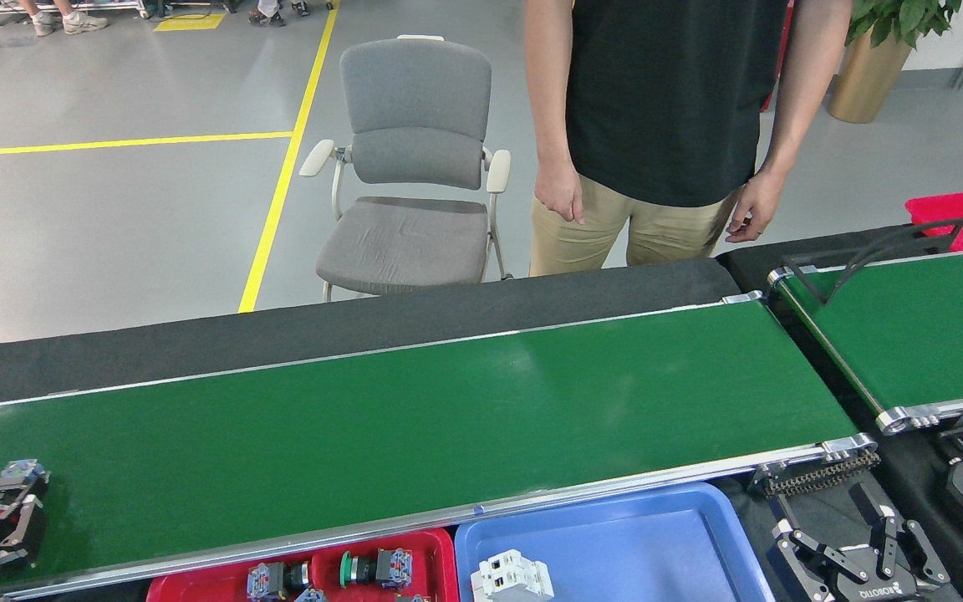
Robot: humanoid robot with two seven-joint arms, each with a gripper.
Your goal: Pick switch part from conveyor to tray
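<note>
Bright, even indoor lighting, apparently from overhead, with no deep shadows. The floor (114, 217) is washed pale toward the left edge, nearly overexposed near the black cloth. The glossy green conveyor (415, 435) carries a soft, whitish sheen near its middle and a strong white glare patch at its far left end, where the silver rail also glints. A faint, diffuse shadow lies under the chair (410, 167). Focus is sharp across most of the view; parts in the red tray (440, 548) at the near edge are cut off by the frame. Straight rails show no obvious bending at the edges. Colours are saturated.
</note>
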